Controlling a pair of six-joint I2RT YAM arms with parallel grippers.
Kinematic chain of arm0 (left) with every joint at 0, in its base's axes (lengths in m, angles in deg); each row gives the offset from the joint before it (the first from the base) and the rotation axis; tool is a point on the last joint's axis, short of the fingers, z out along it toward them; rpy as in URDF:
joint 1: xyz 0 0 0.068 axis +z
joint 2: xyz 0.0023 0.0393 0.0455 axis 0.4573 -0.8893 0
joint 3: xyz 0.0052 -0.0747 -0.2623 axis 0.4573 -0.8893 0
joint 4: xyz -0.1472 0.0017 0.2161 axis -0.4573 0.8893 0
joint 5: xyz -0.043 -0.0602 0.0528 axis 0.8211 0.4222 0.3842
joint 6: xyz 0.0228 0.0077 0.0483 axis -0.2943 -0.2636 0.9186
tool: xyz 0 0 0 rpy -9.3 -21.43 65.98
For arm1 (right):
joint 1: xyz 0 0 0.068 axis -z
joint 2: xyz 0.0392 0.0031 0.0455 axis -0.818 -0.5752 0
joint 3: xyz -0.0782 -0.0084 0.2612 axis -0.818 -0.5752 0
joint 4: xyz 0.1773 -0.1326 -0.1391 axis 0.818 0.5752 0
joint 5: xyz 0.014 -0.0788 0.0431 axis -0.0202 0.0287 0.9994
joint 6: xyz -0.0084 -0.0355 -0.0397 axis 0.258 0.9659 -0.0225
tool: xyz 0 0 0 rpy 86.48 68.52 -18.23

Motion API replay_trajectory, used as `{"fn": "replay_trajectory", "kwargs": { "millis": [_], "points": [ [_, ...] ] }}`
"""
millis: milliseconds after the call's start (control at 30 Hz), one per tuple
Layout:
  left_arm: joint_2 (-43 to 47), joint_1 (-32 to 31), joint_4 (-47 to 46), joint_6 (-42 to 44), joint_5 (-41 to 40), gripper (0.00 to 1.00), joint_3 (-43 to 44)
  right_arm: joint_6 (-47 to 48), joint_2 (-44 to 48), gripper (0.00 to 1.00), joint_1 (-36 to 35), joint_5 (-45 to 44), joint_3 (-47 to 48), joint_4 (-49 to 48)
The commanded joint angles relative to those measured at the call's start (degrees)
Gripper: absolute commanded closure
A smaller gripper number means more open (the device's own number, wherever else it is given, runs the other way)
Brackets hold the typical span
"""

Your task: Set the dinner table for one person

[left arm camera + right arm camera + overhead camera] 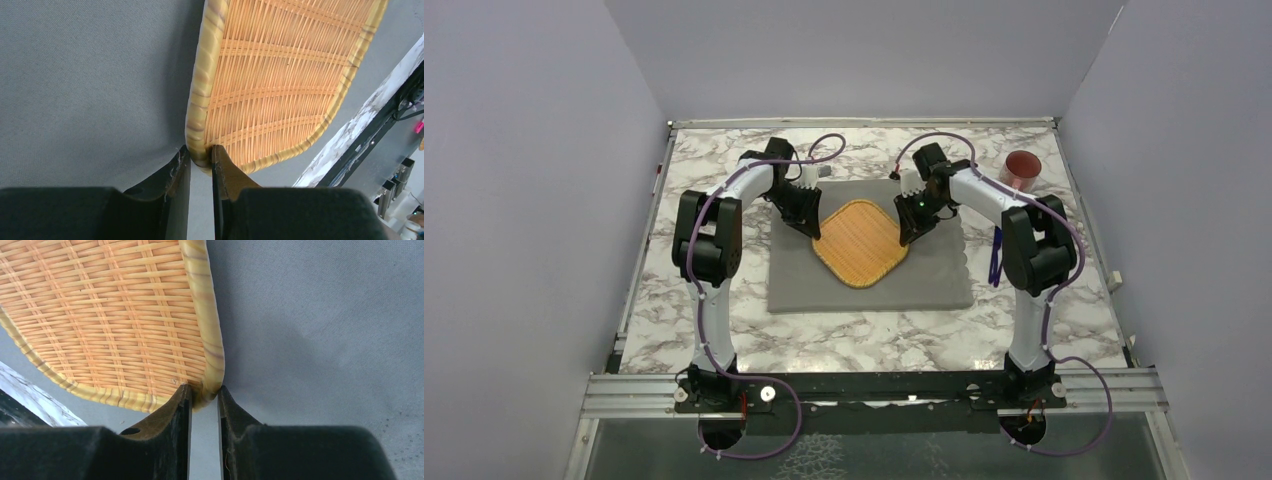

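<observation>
Plainly both tools grip the tray [861, 243]. The left tool [201, 156] has its jaws closed on the rolled rim at one corner, and the right tool [204, 391] pinches the rim at the opposite corner the same way. The tray spans the gap between the two tools, over a grey mat [924, 285] that lies on the marble worktop [724, 335] beneath them. Whether the tray is lifted or resting on the cloth I cannot tell.

It is woven cane or bamboo, so I judge it light and fairly stiff, though thin enough to twist if the tools pull unevenly. The rim is the sound place to hold. It is thick and rounded but a little glossy, so a shallow pinch could slip. The weave itself looks liable to crack under a hard squeeze. A red cup [1023, 170] stands on the worktop out past the right tool, well apart from it.
</observation>
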Motion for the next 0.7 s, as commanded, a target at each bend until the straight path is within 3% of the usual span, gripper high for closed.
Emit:
{"fn": "replay_trajectory", "kwargs": {
  "millis": [0, 667],
  "points": [
    [-1.2, -1.2, -3.5, 1.3, 1.5, 0.83, -0.2, 1.1, -2.4, 0.79, -1.2, 2.4, 2.9, -4.3],
    [-1.7, -1.2, -3.4, 2.1, 1.5, 0.83, -2.6, 0.6, -3.3, 0.79, -1.2, 2.3, 5.0, -4.5]
  ]
}}
